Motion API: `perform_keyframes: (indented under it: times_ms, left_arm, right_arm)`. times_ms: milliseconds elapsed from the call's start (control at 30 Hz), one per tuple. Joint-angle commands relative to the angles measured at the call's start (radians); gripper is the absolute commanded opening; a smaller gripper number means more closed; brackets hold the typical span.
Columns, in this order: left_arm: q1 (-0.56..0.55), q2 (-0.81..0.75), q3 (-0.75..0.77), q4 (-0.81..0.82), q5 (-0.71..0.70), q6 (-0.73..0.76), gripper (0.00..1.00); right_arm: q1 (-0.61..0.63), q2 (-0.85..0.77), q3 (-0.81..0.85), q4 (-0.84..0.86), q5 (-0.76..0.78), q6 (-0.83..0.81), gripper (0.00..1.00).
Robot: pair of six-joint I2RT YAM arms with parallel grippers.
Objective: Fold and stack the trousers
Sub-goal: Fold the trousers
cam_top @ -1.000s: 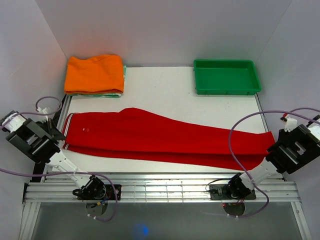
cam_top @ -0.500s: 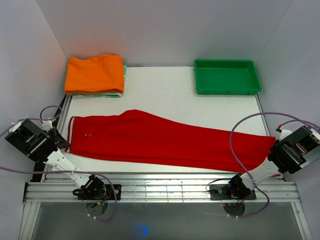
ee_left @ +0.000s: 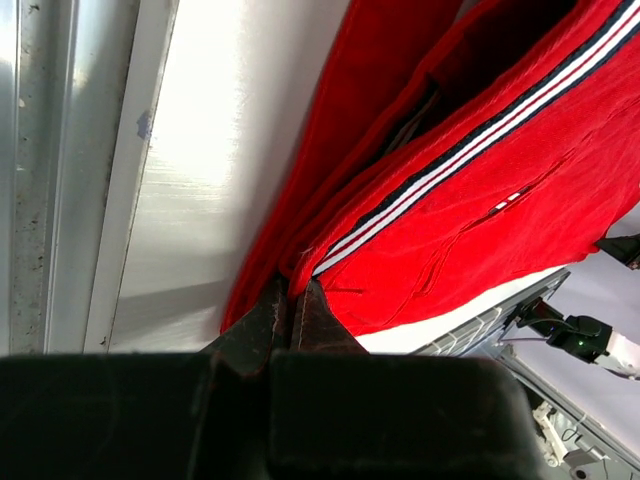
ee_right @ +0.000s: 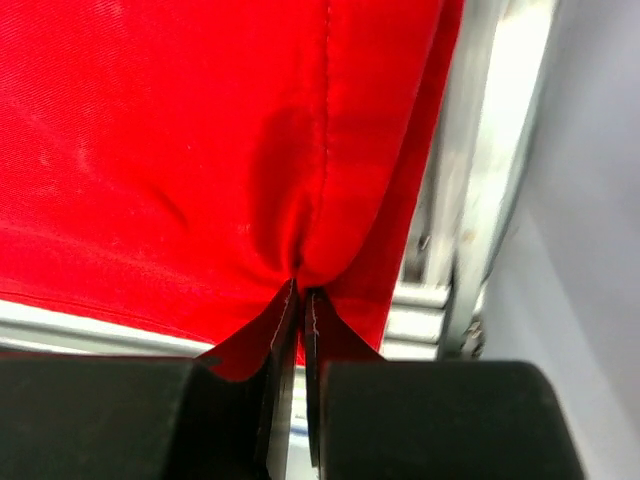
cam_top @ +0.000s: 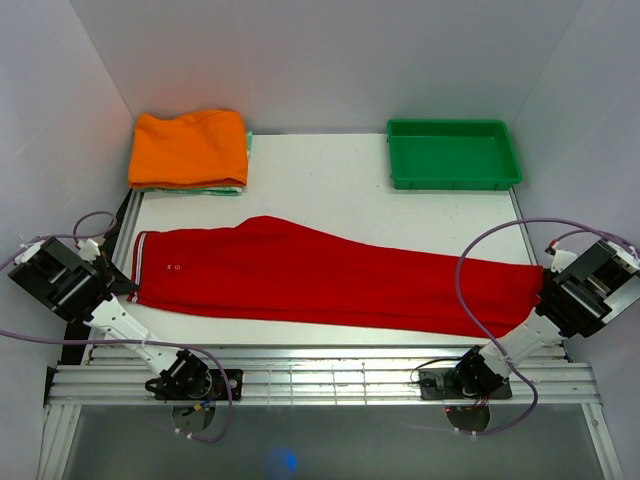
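Observation:
Red trousers [cam_top: 320, 275] lie stretched across the white table, waistband with a white and navy stripe at the left, leg ends at the right. My left gripper [cam_top: 118, 290] is shut on the waistband edge; in the left wrist view [ee_left: 290, 295] red cloth is pinched between the closed jaws. My right gripper [cam_top: 545, 288] is shut on the leg hem; in the right wrist view [ee_right: 300, 285] the red cloth [ee_right: 200, 150] bunches into the closed jaws. The cloth is held taut between both grippers.
A folded orange garment [cam_top: 190, 147] lies on a green one at the back left. A green tray [cam_top: 453, 153] stands at the back right. The metal table frame [cam_top: 320, 380] runs along the near edge. White walls enclose the sides.
Both grippers have moved down, pulling the trousers straighter and flatter. The right gripper came almost straight down; the waistband shifted left.

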Motion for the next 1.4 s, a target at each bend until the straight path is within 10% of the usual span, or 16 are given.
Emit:
perform_keyframes:
  times_ms: [0,400,667,800,1133,1367]
  left_arm:
    - [-0.010,0.000,-0.017,0.240,-0.010,0.004,0.00]
    - [-0.013,-0.055,-0.051,0.239,0.012,0.019,0.02]
    - [-0.013,-0.348,-0.063,0.210,0.246,0.259,0.72]
    - [-0.022,-0.466,0.004,0.223,0.301,0.316,0.79]
    - [-0.399,-0.677,-0.393,0.361,0.148,0.246,0.56]
    - [-0.458,-0.367,-0.592,0.616,-0.180,0.063,0.21]
  right_arm:
    - [0.045,0.065,0.166,0.214,-0.070,0.057,0.08]
    - [0.062,0.111,0.280,0.112,-0.071,0.054,0.08]
    - [0.063,0.024,0.276,-0.018,-0.160,0.038,0.08]
    - [0.057,-0.010,0.304,-0.084,-0.183,0.027,0.08]
    - [0.060,-0.019,0.408,-0.242,-0.266,0.051,0.08]
    - [0.057,0.001,0.583,-0.388,-0.309,0.074,0.08]
